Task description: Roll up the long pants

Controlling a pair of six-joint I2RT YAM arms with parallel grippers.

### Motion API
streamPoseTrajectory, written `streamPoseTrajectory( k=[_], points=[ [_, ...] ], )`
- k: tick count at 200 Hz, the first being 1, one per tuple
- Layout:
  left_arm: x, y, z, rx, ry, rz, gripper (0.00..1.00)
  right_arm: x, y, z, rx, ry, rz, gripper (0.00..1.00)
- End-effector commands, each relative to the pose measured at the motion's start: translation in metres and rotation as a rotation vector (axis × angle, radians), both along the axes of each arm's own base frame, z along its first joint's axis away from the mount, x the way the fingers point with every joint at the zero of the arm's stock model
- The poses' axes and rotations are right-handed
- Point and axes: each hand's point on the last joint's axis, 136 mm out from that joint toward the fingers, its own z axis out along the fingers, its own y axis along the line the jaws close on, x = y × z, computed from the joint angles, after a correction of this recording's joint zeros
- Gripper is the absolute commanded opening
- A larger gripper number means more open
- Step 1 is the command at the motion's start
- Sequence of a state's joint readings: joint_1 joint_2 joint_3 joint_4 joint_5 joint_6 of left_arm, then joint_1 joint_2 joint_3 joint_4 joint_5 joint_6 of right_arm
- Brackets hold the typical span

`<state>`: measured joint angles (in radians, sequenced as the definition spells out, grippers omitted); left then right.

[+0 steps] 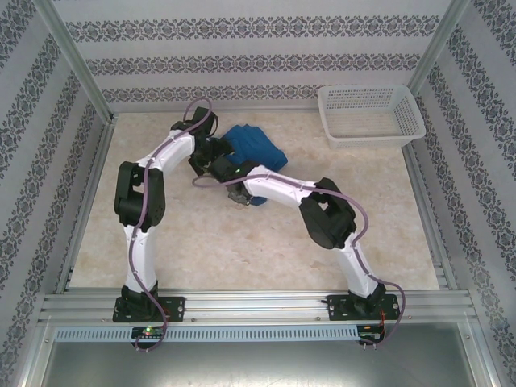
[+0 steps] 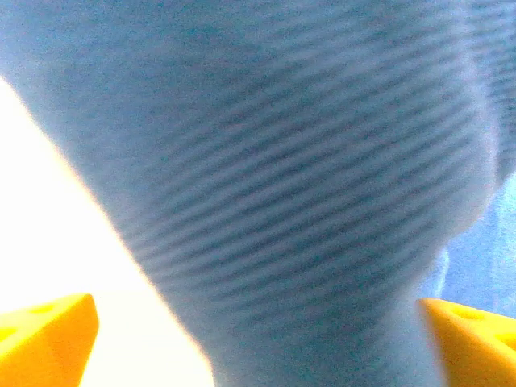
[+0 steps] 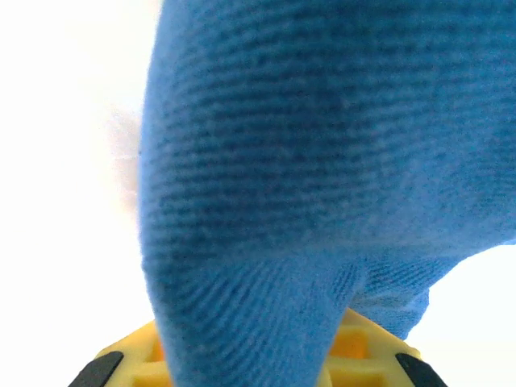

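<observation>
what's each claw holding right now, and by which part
The right claw seems to pinch a bunched fold of the long pants; the left claw straddles them, open.

Ribbed matt blue cloth of the long pants (image 1: pixel 256 147); white latticed plastic basket (image 1: pixel 372 140); smooth marbled tabletop (image 1: pixel 242 242).

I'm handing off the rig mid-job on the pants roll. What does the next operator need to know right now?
Left gripper: fingers wide apart, with a neck of cloth between them; not clamped.
Right gripper: fingers close together with cloth bunching out of them; it looks shut on the pants.
Pants: a compact blue heap at the far middle of the table, with both grippers on it, left of the white basket and apart from it.
Done: the cloth is gathered up; I cannot tell if it is a neat roll.
Left: probably finish and tighten the roll, then release.
</observation>
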<state>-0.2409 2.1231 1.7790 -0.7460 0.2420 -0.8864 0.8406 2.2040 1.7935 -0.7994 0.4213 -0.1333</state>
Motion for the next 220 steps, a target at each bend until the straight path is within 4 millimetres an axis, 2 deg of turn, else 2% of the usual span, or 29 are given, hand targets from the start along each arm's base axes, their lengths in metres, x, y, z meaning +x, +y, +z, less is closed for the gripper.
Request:
streamPoseTrajectory(
  k=[1,23,41,74,113,160,204,212,220],
  points=[
    [-0.004,0.012,0.044,0.019,-0.063,0.017,1.00,-0.023,0.011,0.018,0.263,0.180,-0.086,0.00],
    [-0.006,0.023,0.058,0.041,-0.098,0.060,1.00,-0.029,0.013,0.028,0.430,0.334,-0.154,0.00],
    [-0.009,0.022,0.060,0.022,-0.112,0.071,1.00,-0.034,0.021,0.035,0.595,0.488,-0.206,0.00],
    [-0.012,0.019,0.051,-0.003,-0.108,0.078,1.00,-0.041,0.038,0.050,0.838,0.754,-0.256,0.00],
    [-0.005,0.016,0.036,-0.004,-0.138,0.072,1.00,-0.059,0.054,0.064,0.990,0.996,-0.259,0.00],
    [0.021,0.012,0.020,-0.020,-0.240,0.084,1.00,-0.081,0.062,0.074,1.046,1.117,-0.249,0.00],
    [0.032,-0.003,0.004,-0.054,-0.235,0.071,1.00,-0.094,0.046,0.067,0.994,1.136,-0.277,0.00],
    [0.031,-0.005,0.001,-0.063,-0.230,0.064,0.91,-0.094,0.042,0.065,0.982,1.129,-0.285,0.00],
    [0.031,-0.006,-0.002,-0.066,-0.226,0.063,0.65,-0.094,0.037,0.061,0.974,1.127,-0.301,0.00]
  ],
)
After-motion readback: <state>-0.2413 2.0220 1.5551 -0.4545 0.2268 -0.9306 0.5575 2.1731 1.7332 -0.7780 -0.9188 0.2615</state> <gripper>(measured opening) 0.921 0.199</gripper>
